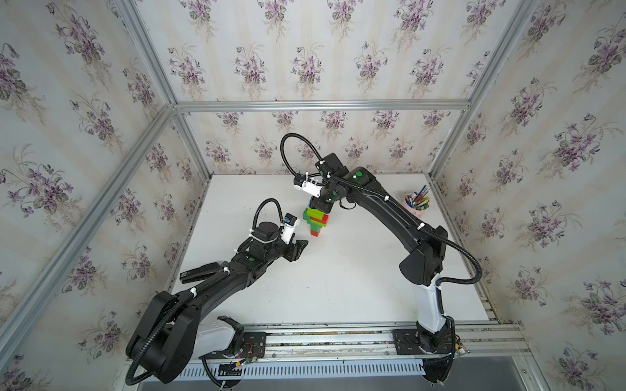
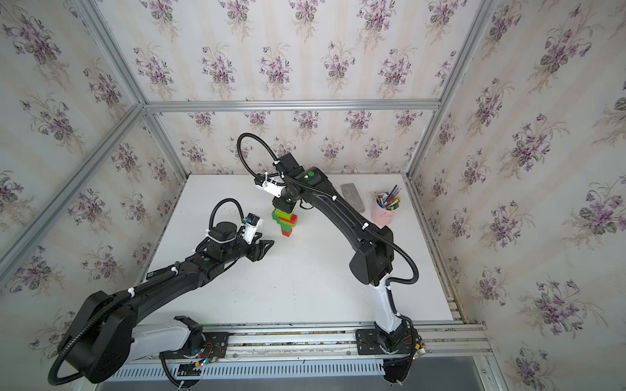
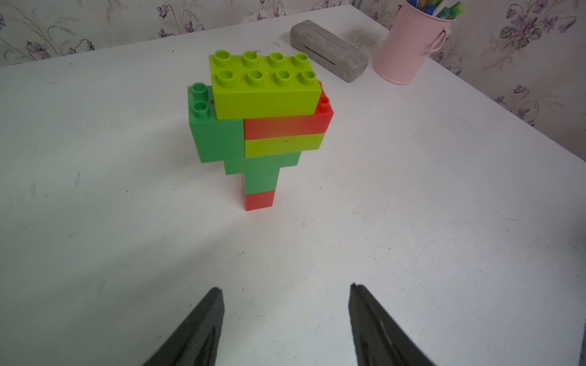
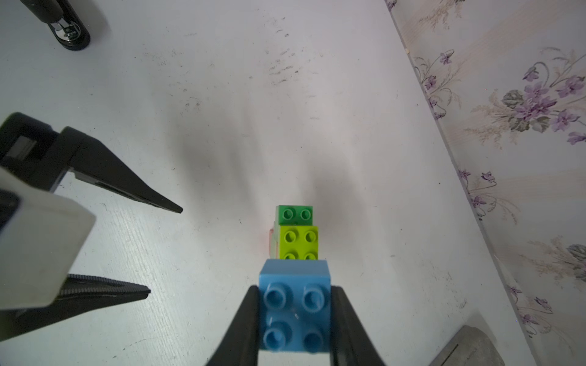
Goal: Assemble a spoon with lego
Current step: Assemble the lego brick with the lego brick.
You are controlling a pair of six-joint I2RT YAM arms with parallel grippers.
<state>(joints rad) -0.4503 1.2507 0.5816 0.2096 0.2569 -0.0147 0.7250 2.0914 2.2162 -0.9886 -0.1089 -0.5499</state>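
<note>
Blue studded plastic brick (image 4: 293, 317), clenched in the right gripper (image 4: 295, 288), is poised over the upright striped brick spoon (image 3: 260, 126), seemingly as its tip, while the left gripper (image 3: 286, 287) stands released and empty.

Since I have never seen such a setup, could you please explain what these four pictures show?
Two robot arms stand at a white table. Two pictures look down from overhead; the other two come from cameras on each arm's wrist. Each arm ends in a two-fingered hand. The left hand is open and empty. The right hand grips a light blue brick above the spoon, a standing build of green, lime and red bricks. A grey case and a pink cup of pens sit farther back.
</note>
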